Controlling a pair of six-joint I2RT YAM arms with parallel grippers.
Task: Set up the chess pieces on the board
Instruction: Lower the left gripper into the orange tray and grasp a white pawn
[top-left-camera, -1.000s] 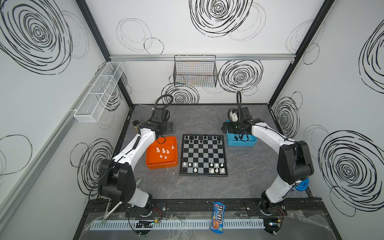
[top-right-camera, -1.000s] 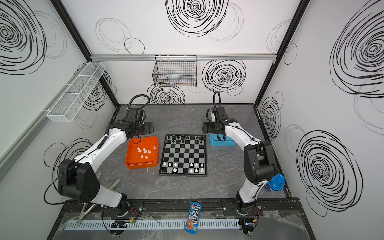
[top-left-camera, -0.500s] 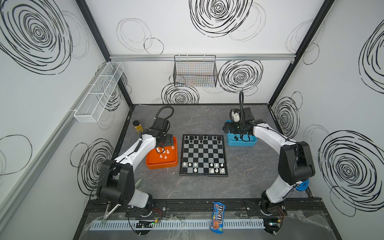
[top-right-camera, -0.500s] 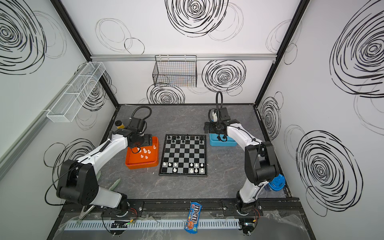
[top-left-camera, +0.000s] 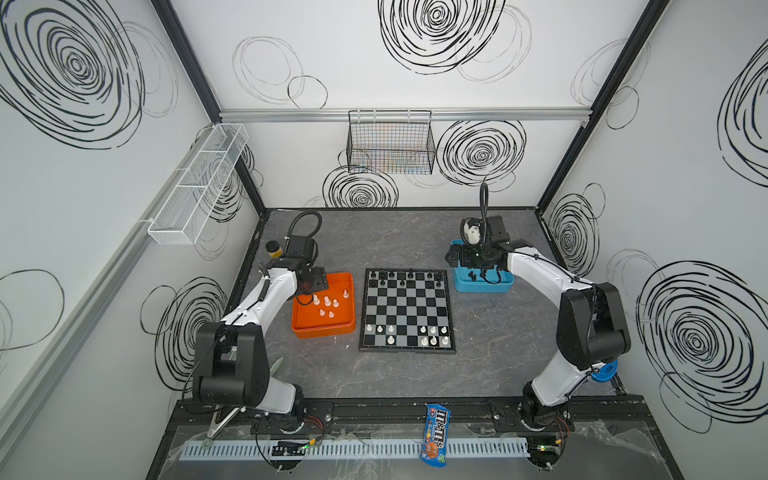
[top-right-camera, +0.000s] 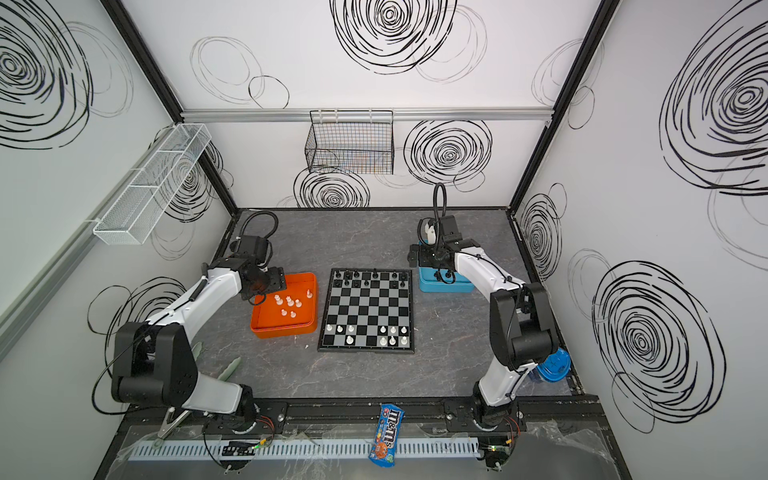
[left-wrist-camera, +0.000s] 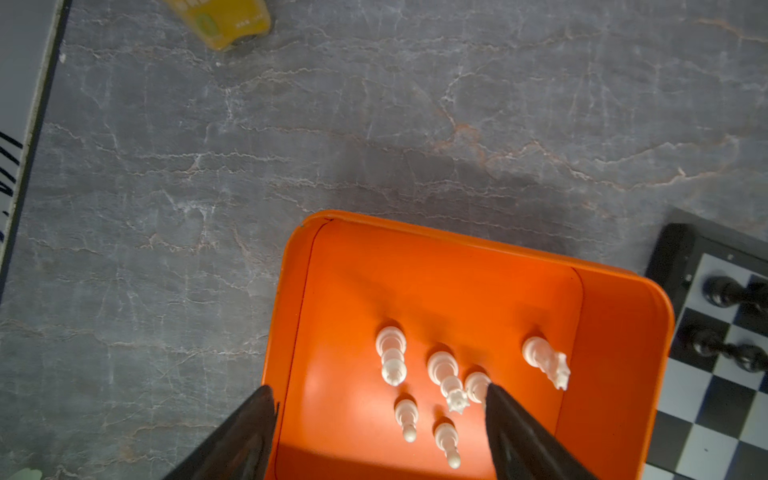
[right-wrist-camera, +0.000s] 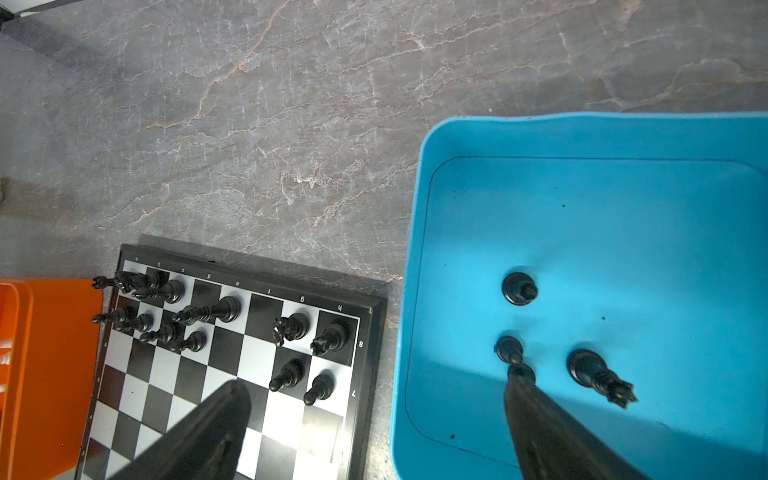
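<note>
While I watch through the left wrist camera, the left gripper hangs released over the orange tray, one finger above the tray's wall and the other inside, just beside a cluster of white pieces; six stand upright on the tray floor, none of them clamped, and a corner of the board shows past the tray. Through the right wrist camera I see the right gripper spread wide as well, holding nothing, one finger over the board's checks and the other over the blue tray, its tip just beside the head of a black pawn; whether they touch I cannot tell. Two more black pieces stand in that tray, and others stand on the board's ranks marked 8 and 7. From both top views I read the layout: the board lies flat in the middle of the bench, the orange tray just beside it on the left, the blue tray near its far right corner; black pieces fill part of the two far ranks and white pieces part of the two near ranks
</note>
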